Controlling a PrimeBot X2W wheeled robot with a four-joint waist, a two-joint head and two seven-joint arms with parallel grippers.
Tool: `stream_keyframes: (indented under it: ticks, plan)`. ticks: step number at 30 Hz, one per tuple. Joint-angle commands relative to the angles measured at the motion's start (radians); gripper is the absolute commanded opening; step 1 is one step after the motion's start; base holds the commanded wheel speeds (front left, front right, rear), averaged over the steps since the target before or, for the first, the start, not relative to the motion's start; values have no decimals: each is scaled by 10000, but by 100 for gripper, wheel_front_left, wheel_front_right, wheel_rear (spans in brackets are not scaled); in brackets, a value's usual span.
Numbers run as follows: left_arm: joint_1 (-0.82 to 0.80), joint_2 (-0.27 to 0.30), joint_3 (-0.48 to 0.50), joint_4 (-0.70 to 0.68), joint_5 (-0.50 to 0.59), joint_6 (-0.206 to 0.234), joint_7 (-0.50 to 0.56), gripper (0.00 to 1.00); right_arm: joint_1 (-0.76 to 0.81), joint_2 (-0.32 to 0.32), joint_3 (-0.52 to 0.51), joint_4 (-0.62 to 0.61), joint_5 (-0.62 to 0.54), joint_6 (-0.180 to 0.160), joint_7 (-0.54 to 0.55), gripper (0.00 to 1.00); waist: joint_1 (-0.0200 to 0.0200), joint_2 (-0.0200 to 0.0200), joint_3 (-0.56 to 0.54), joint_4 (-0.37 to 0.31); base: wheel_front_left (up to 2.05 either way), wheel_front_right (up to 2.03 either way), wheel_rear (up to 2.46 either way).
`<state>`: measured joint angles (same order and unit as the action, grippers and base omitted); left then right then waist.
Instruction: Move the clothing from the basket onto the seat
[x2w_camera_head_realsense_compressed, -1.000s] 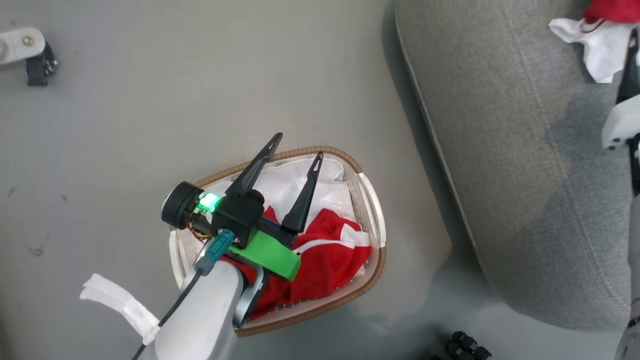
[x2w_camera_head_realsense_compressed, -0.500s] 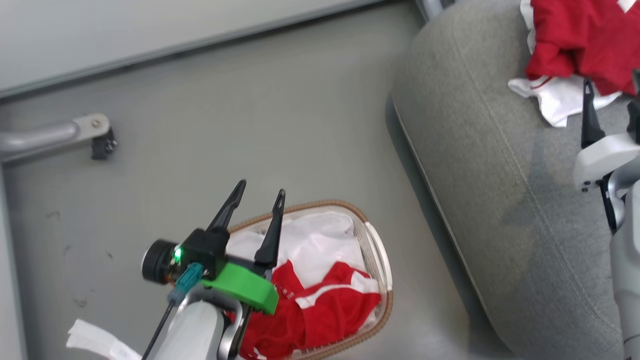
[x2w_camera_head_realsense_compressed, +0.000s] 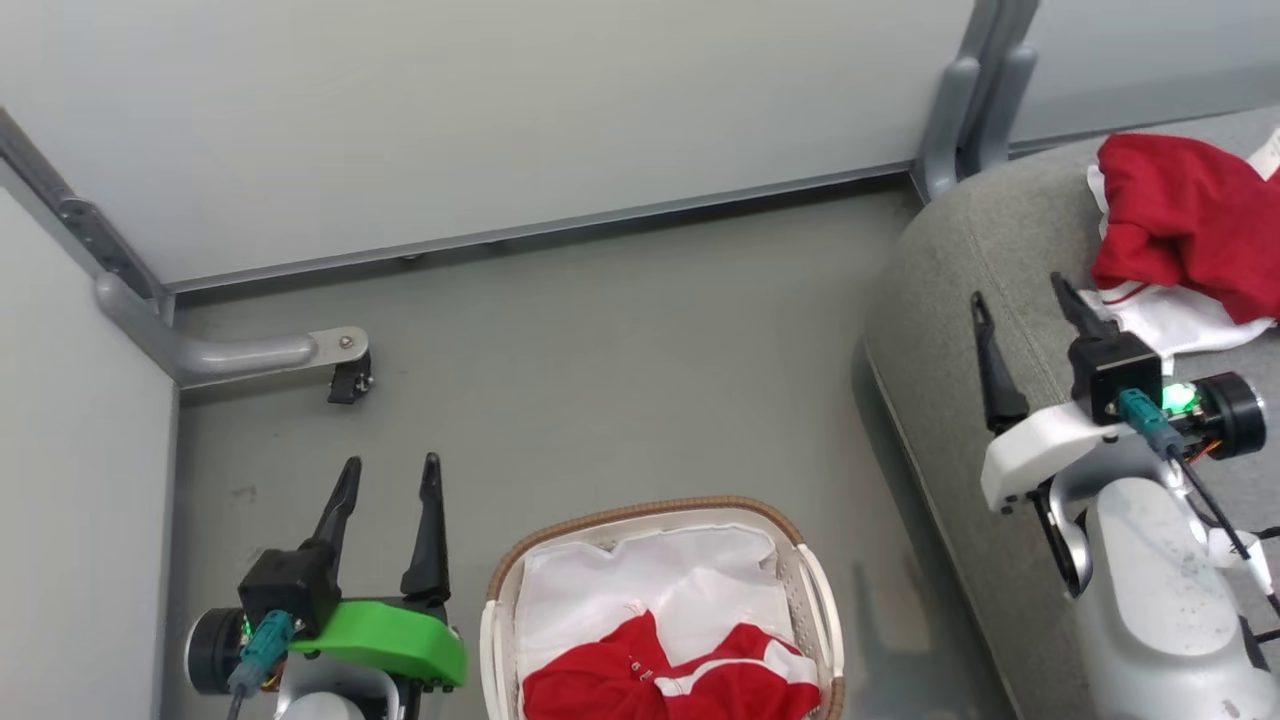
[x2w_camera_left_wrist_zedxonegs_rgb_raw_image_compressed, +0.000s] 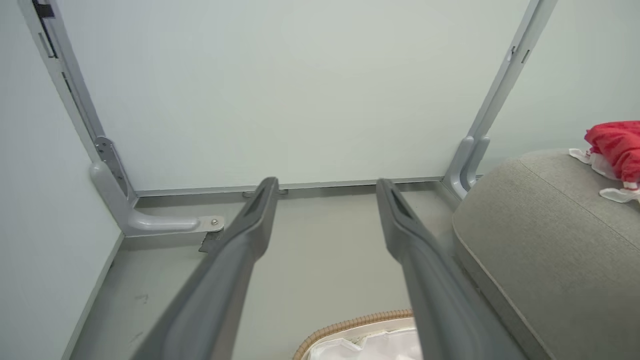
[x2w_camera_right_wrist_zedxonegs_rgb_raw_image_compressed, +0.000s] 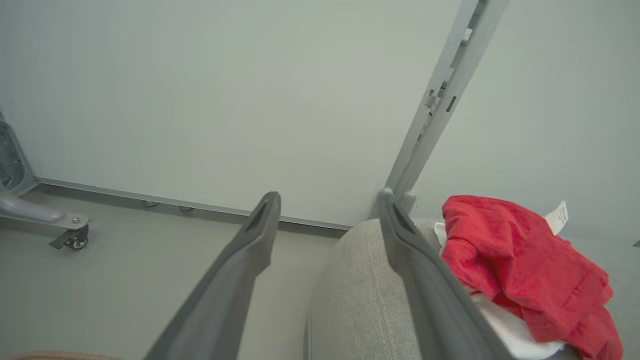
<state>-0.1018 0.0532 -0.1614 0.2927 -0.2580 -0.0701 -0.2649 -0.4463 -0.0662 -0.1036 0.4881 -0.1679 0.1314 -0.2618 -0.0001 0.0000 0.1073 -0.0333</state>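
Note:
A red-and-white garment (x2w_camera_head_realsense_compressed: 680, 680) lies in the near part of the oval basket (x2w_camera_head_realsense_compressed: 500, 610), on its white liner (x2w_camera_head_realsense_compressed: 640, 580). Another red-and-white garment (x2w_camera_head_realsense_compressed: 1180, 225) rests on the grey sofa (x2w_camera_head_realsense_compressed: 940, 300), also seen in the right wrist view as a red heap (x2w_camera_right_wrist_zedxonegs_rgb_raw_image_compressed: 515, 260). My left gripper (x2w_camera_head_realsense_compressed: 390, 478) stands open and empty over the floor, left of the basket. Over the sofa's rounded left end my right gripper (x2w_camera_head_realsense_compressed: 1015, 290) is open and empty, just left of the garment lying there. The basket's rim (x2w_camera_left_wrist_zedxonegs_rgb_raw_image_compressed: 350, 322) peeks in at the bottom of the left wrist view.
A pale wall panel (x2w_camera_head_realsense_compressed: 500, 120) runs along the back, with a grey upright post (x2w_camera_head_realsense_compressed: 965, 100) by the sofa (x2w_camera_right_wrist_zedxonegs_rgb_raw_image_compressed: 360, 300). A grey bracket with a small caster (x2w_camera_head_realsense_compressed: 345, 370) juts from the left wall. Grey floor (x2w_camera_head_realsense_compressed: 620, 380) lies between basket and wall.
The head camera has tilted up, so the whole picture shifted. My left gripper has come off the basket to its left, empty. My right gripper now shows beside the garment on the sofa.

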Motion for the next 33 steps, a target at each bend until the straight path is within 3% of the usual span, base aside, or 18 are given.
stream_keyframes:
  ticks: [1,13,24,33]
  plan:
    - [216,0,164,-70,-56,80,9,100,304,35,125,-120,167,-14,-49,100,1,0,-493,535,0,0,0]
    - [1429,-26,861,-221,-109,155,7,100,2377,134,1242,-981,2127,-12,-49,100,1,0,-1034,1144,0,0,0]
    - [1852,-24,832,-243,-241,343,9,100,3577,137,1532,-1354,2650,-12,-49,100,1,0,-1387,1101,0,0,0]
    - [1815,-24,788,-119,-211,341,7,100,3611,137,1586,-1378,2723,-12,-49,100,1,0,-1472,976,0,0,0]
